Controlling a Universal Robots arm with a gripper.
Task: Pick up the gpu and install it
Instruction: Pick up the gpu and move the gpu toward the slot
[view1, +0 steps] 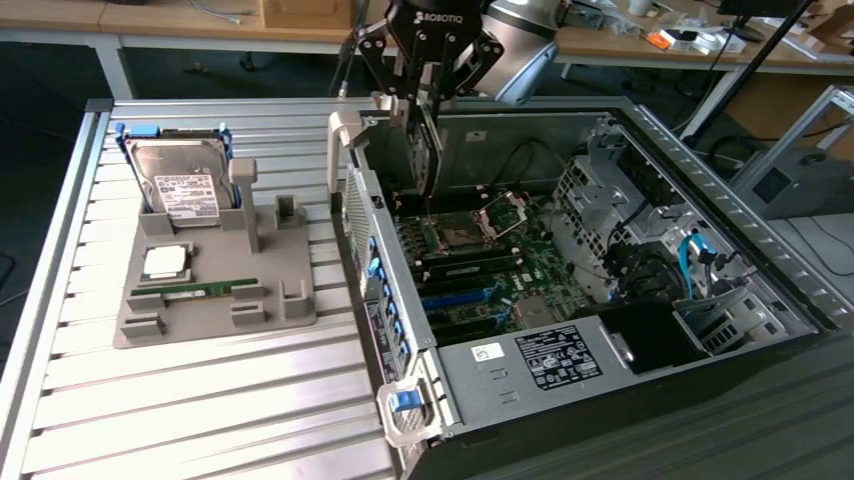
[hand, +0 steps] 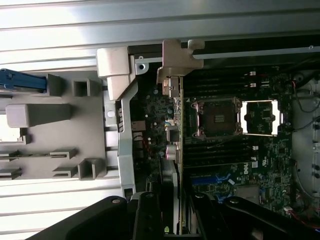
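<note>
The gpu (view1: 424, 150) hangs on edge over the open computer case (view1: 781, 290), near its rear wall and above the motherboard (view1: 487, 250). It is a thin dark card with a light metal bracket end (view1: 378, 110). My gripper (view1: 427, 85) is shut on its upper edge. In the wrist view the gpu (hand: 176, 145) shows edge-on, running from my gripper (hand: 173, 217) to its bracket (hand: 175, 57) by the case's rear frame. The processor socket (hand: 217, 117) lies just beside the card's line.
A grey holder tray (view1: 214, 310) sits on the slatted table at the exterior view's left. It carries a hard drive (view1: 180, 180), a processor chip (view1: 164, 262) and a memory stick (view1: 198, 289). Drive cages and cables (view1: 667, 250) crowd the case's far side.
</note>
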